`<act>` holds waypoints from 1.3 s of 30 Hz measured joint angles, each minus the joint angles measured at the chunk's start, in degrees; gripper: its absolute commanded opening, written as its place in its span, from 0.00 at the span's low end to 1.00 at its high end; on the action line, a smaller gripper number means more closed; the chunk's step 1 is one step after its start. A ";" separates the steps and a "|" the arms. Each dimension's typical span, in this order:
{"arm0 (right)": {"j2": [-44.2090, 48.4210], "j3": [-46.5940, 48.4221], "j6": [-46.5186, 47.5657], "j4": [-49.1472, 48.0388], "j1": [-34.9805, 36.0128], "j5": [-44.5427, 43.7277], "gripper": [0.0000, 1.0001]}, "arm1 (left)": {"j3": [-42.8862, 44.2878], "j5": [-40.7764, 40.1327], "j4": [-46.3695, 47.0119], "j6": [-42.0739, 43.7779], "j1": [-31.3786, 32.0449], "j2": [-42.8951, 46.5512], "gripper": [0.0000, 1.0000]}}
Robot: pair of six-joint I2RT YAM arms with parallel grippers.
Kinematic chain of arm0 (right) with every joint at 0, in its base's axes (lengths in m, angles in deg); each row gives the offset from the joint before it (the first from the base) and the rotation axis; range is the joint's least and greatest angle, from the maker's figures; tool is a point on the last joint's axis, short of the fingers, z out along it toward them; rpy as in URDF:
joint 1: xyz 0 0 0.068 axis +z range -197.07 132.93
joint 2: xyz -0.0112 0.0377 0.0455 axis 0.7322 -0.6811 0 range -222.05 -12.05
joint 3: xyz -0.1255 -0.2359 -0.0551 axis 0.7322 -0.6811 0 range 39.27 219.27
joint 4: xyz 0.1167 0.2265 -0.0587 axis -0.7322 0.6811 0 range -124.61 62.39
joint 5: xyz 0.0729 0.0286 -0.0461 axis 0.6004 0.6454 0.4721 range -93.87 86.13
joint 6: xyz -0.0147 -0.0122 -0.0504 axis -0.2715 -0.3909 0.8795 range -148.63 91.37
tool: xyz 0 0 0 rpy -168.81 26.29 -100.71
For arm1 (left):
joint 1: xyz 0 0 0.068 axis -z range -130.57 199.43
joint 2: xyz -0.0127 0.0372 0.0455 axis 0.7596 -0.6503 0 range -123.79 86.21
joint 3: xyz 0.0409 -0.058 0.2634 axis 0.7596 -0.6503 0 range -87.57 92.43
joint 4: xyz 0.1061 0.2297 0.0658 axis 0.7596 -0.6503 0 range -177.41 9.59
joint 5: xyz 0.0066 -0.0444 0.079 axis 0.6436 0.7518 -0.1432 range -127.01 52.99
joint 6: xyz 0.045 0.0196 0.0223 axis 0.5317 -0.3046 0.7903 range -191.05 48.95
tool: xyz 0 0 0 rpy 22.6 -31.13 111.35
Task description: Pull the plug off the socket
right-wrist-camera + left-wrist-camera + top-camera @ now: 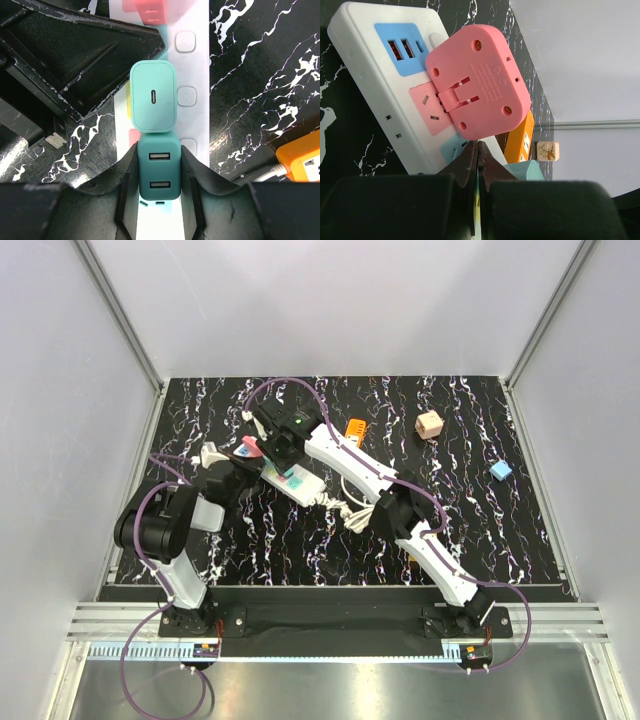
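1. Presently, the socket (308,490) lies slantwise on the table (480,530), in its left half and nearer the far edge than the near one. Its coiled cord (345,508) trails off the end facing the table's middle.
2. The right gripper (159,150) is narrowly set, with a finger pressed against each side of the teal plug (159,172). That plug stands on the socket's outlet row. Whether its prongs are seated cannot be told.
3. The mint face just beyond the fingers is part of the teal plug.
4. The left gripper (477,150) is fully closed with nothing between its fingers. Its tips sit at the lower edge of a pink adapter (477,80).
5. The pink adapter is tilted over the socket's pink outlet, underside showing.
6. An orange power strip (355,427) lies near the far edge, beyond the socket.
7. A wooden cube (429,424) sits by the far edge in the right half, and a blue cube (500,470) near the right edge.
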 measured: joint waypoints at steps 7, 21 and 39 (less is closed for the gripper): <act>0.00 0.02 -0.02 -0.09 -0.02 -0.22 0.00 | 0.22 0.00 -0.33 0.17 0.02 0.00 0.00; 0.00 0.87 -0.07 -0.37 -0.13 -0.39 0.00 | 1.01 -0.15 -0.85 0.39 0.04 0.00 0.00; 0.00 1.29 -0.59 -0.81 -0.31 -1.14 0.00 | 1.81 -0.85 -1.73 1.18 0.37 0.00 0.00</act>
